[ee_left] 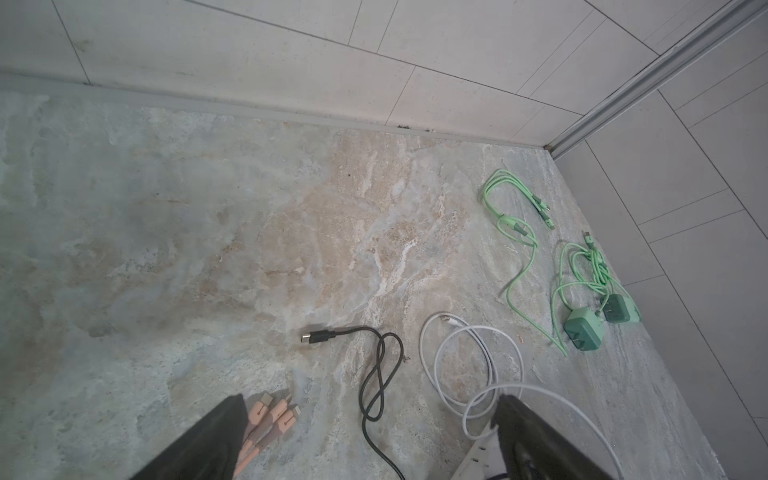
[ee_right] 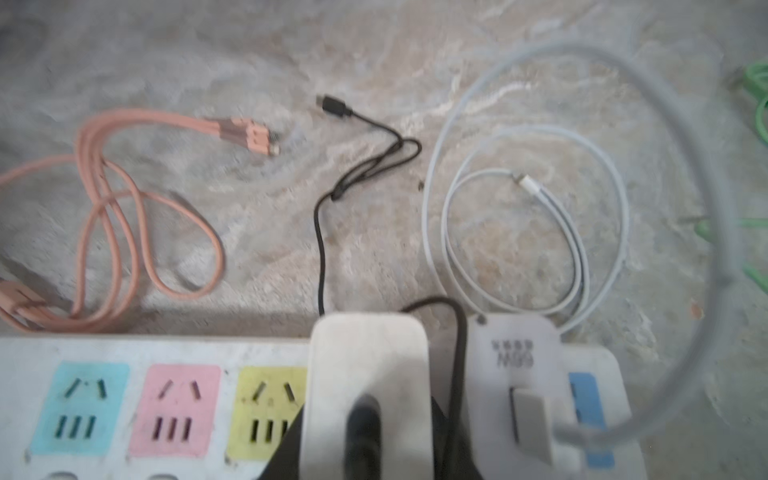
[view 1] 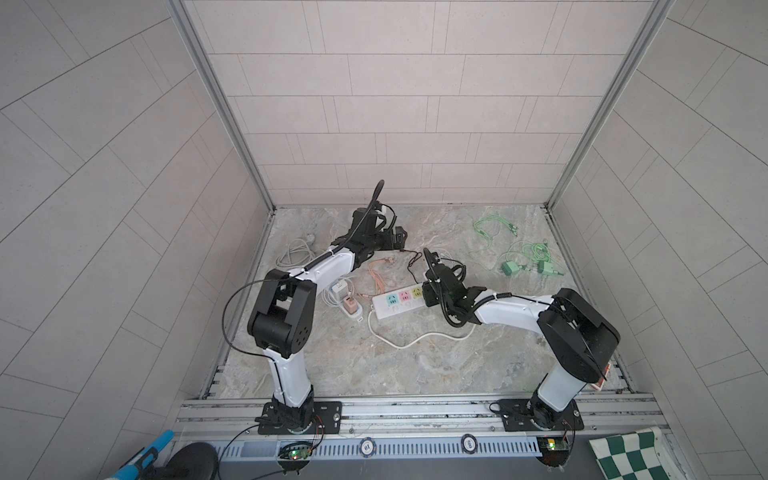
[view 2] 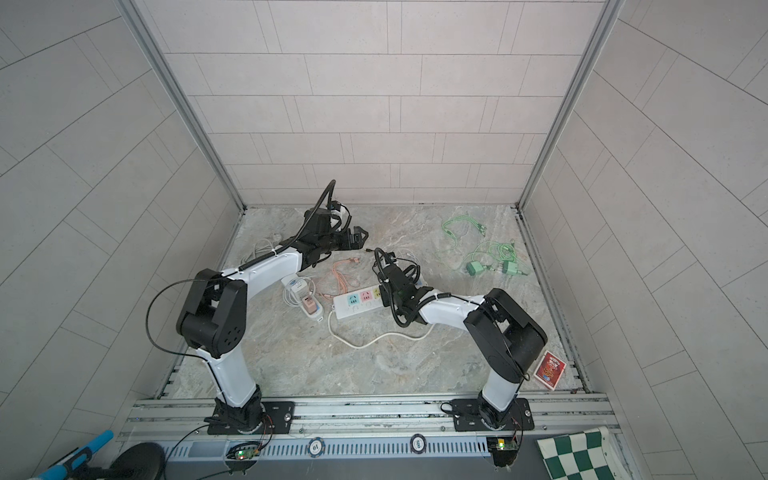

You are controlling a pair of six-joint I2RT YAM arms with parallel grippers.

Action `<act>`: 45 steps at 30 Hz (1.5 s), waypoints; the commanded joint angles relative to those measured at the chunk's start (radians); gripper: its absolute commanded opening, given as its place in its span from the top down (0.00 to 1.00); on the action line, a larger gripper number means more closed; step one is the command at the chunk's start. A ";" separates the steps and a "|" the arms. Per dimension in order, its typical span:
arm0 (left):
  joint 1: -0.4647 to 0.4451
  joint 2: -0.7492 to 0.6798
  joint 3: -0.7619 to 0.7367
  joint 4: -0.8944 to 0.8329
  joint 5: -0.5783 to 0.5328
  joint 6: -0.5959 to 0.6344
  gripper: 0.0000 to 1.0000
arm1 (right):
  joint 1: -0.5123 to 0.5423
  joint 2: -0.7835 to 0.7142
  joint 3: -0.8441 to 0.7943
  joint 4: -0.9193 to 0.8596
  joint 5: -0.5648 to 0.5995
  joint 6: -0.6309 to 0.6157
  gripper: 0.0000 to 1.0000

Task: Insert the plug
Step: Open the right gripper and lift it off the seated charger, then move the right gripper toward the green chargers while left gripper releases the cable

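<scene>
Overhead view of a marbled table (view 1: 415, 365) with two robot arms. On the left, the left end effector (view 1: 400, 240) hovers toward the back of the table, its jaws spread wide with nothing between them, well apart from the work. Nearer the front lies a coiled pink cable (ee_right: 158, 118). In the middle sits a white power strip (view 1: 399, 309) showing a blue socket (ee_right: 79, 407), a pink socket (ee_right: 174, 409) and a yellow socket (ee_right: 266, 411), all empty. Just right of the yellow one stands the plug, a white charger (ee_right: 365, 361) trailing a thin black cable (ee_right: 320, 249). It is upright on the strip, but how deep its pins sit is hidden. The right end effector (view 1: 429, 291) is down over it, jaws close on either side; whether they grip it or only flank it I cannot tell. Just beside it on the right is a second white charger (ee_right: 515, 361) with a looping white cable (ee_right: 584, 266), and green cables (view 1: 515, 249) lie far right. Several things could go wrong from here. If the pins are only partly in, lifting away could tip the charger or pull it out. Pads that cling could drag it, and the loose strip, upward. The black cable curling behind the charger could snag a finger. A sideways exit could knock the neighbouring charger.
</scene>
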 commanded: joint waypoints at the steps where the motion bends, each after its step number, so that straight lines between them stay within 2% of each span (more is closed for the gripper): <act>1: 0.000 -0.036 -0.054 0.048 -0.001 -0.039 0.00 | -0.004 -0.011 0.029 -0.237 0.005 -0.019 0.57; 5: 0.000 -0.029 -0.075 0.028 -0.013 -0.045 0.00 | -0.005 -0.049 0.077 -0.291 -0.013 -0.032 0.51; 8: 0.000 -0.035 -0.094 0.021 -0.024 -0.036 0.00 | -0.005 -0.118 0.069 -0.325 -0.060 -0.032 0.50; 12: 0.000 -0.041 -0.103 0.002 -0.026 -0.028 0.00 | -0.006 -0.275 0.020 -0.384 -0.071 -0.004 0.49; 16: 0.000 -0.060 -0.125 -0.010 -0.022 -0.023 0.00 | -0.018 -0.467 -0.039 -0.462 -0.010 0.015 0.46; 18: -0.002 -0.083 -0.148 -0.012 -0.020 -0.025 0.00 | -0.061 -0.563 -0.078 -0.472 0.012 0.040 0.43; 20: -0.003 -0.119 -0.180 -0.012 -0.013 -0.035 0.00 | -0.158 -0.633 -0.106 -0.474 -0.013 0.061 0.42; 23: -0.006 -0.170 -0.235 -0.003 -0.021 -0.048 0.00 | -0.314 -0.659 -0.110 -0.465 -0.052 0.079 0.41; 27: -0.006 -0.220 -0.265 -0.051 -0.030 -0.027 0.00 | -0.508 -0.564 -0.079 -0.412 -0.107 0.107 0.39; 32: -0.011 -0.294 -0.322 -0.084 -0.017 0.007 0.00 | -0.698 -0.329 0.005 -0.349 -0.202 0.163 0.39; 35: -0.026 -0.329 -0.366 -0.080 -0.017 0.008 0.00 | -0.767 -0.187 0.099 -0.340 -0.249 0.172 0.39; 41: -0.074 -0.379 -0.413 -0.065 -0.075 0.033 0.00 | -0.869 0.078 0.321 -0.406 -0.425 0.189 0.41; 45: -0.078 -0.408 -0.420 -0.073 -0.079 0.036 0.00 | -0.888 0.208 0.433 -0.474 -0.437 0.208 0.43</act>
